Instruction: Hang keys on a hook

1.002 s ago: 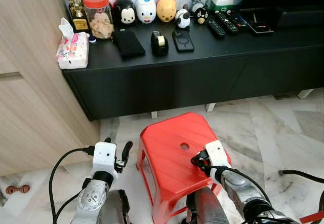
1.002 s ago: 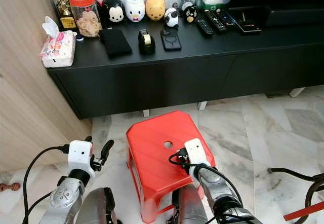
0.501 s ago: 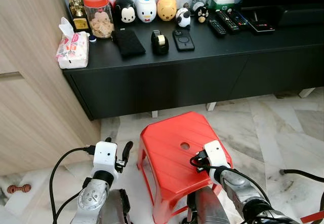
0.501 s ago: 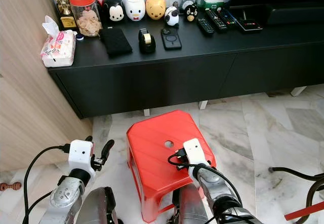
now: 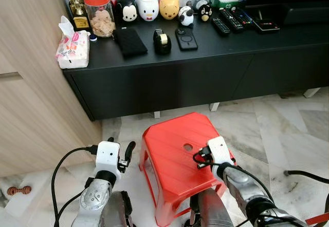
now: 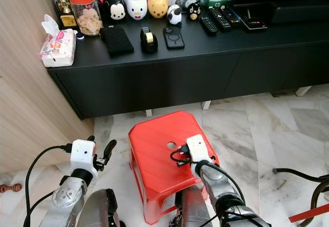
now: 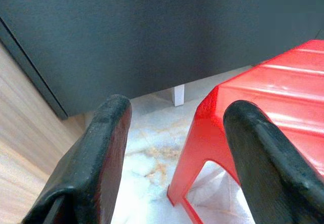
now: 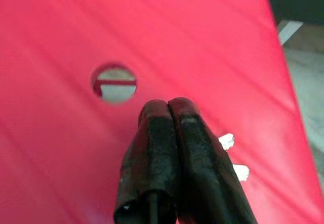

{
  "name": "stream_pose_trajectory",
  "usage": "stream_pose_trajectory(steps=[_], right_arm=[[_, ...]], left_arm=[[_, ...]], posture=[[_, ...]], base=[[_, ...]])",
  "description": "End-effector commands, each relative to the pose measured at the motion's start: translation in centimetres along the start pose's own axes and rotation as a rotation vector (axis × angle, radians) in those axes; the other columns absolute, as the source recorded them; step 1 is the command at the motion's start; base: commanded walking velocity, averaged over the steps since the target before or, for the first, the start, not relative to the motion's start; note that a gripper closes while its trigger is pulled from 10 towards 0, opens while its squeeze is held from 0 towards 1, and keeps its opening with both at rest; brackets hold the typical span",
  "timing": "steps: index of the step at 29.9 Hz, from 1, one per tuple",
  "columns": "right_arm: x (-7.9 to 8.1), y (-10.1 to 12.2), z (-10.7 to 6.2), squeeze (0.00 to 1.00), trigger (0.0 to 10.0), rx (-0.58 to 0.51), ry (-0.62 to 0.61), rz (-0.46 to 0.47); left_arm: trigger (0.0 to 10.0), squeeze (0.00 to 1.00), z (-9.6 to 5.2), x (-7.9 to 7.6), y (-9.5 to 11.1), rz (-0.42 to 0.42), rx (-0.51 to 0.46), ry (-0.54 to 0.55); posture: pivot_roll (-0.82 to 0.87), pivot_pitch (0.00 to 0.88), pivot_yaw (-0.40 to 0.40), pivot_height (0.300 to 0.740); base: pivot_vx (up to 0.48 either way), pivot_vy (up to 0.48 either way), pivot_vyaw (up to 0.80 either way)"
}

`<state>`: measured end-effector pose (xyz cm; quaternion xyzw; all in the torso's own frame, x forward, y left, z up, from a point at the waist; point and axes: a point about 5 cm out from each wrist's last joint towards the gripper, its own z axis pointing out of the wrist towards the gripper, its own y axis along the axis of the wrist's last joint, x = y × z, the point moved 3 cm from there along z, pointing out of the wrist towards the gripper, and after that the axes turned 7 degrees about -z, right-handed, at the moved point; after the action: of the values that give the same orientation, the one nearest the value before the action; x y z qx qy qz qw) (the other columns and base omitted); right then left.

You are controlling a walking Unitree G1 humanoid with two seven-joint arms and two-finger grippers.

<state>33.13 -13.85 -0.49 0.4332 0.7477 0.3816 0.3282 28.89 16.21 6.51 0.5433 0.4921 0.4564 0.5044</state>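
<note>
A red plastic stool with a round hole in its seat stands on the marble floor in front of me. My right gripper is low over the seat, just right of the hole, and its fingers are pressed shut. Two small silvery bits show on the seat beside those fingers; I cannot tell whether they are keys or whether they are held. My left gripper hovers left of the stool, open, with nothing between its fingers.
A long black console stands behind the stool, carrying a tissue pack, a jar, toy figures, a tape dispenser, a phone and remotes. A wooden cabinet is on the left. Cables lie on the right.
My right gripper has crept a little forward over the seat, closer to the hole. The left gripper has stayed where it was.
</note>
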Motion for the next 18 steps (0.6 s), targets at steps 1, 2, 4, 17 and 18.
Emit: stream_pose_trajectory(steps=[1,2,4,17,18], right_arm=[[-0.08,-0.12,-0.08,0.00,0.0,-0.003,-0.006,0.010],[-0.06,-0.14,-0.08,0.00,0.0,-0.003,-0.006,0.010],[-0.02,-0.18,-0.09,0.00,0.0,-0.002,-0.005,0.010],[0.03,-0.74,-0.35,1.00,10.0,0.004,-0.010,0.012],[0.09,-0.71,-0.39,1.00,10.0,-0.002,-0.006,0.014]], left_arm=[[10.0,0.00,-0.15,-0.02,-0.79,0.020,0.034,-0.001],[10.0,0.00,-0.13,-0.02,-0.80,0.020,0.034,-0.002],[10.0,0.00,-0.11,-0.03,-0.80,0.020,0.035,-0.002],[10.0,0.00,0.01,-0.03,-1.12,0.022,0.042,0.000],[10.0,0.00,0.01,-0.07,-1.16,0.021,0.043,-0.001]], posture=[[-0.06,0.121,-0.049,0.599],[-0.06,0.121,-0.049,0.599],[-0.05,0.120,-0.049,0.599],[-0.06,0.115,-0.049,0.599],[-0.07,0.116,-0.049,0.599]], base=[[0.000,0.000,0.00],[0.000,0.000,0.00],[0.000,0.000,0.00],[0.000,0.000,0.00],[0.000,0.000,0.00]])
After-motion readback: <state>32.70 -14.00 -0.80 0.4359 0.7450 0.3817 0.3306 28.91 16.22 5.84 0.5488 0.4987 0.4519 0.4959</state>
